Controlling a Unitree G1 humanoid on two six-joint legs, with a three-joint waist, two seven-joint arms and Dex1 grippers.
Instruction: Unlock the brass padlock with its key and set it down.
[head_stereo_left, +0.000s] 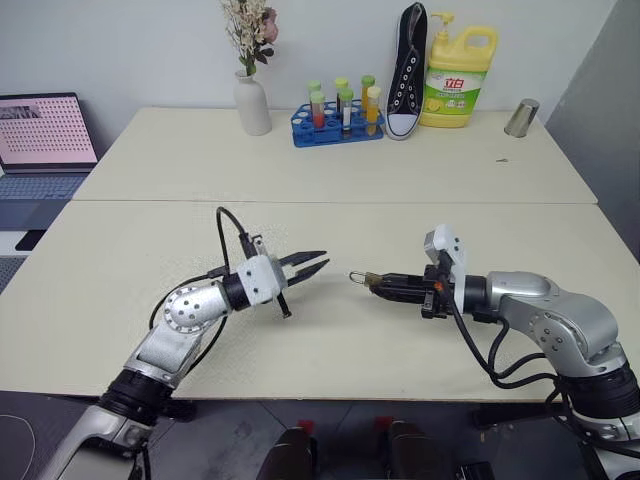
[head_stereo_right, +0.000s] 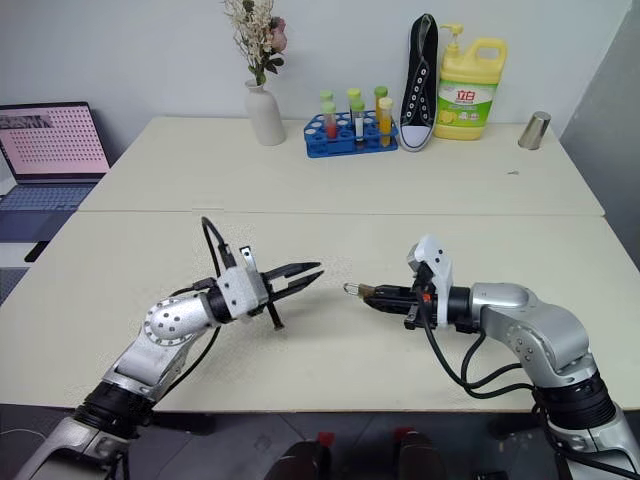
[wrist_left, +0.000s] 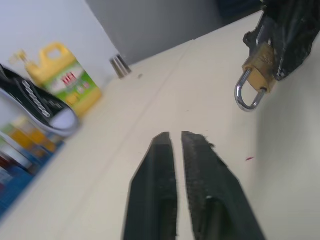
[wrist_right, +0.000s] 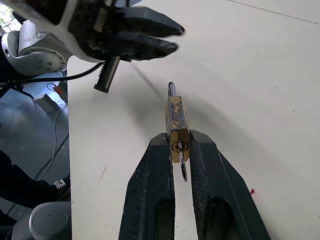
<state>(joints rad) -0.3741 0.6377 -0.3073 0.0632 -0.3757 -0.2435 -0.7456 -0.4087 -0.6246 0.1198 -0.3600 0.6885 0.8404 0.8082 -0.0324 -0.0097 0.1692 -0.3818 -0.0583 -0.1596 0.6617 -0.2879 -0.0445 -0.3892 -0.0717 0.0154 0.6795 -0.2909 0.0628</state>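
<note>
Two black, tapering gripper fingers of the right gripper press from either side on the lower end of a small yellow-brass padlock, whose keyhole face points back toward the camera with a thin silvery key blade hanging just beneath it between the fingers. The padlock's thin silvery shackle pokes out of its far end above the pale cream tabletop. Beyond it, apart from the lock, the left gripper on its silver-and-white wrist reaches in with its two black fingers drawn together, and a short black toothed bar hangs below it.
</note>
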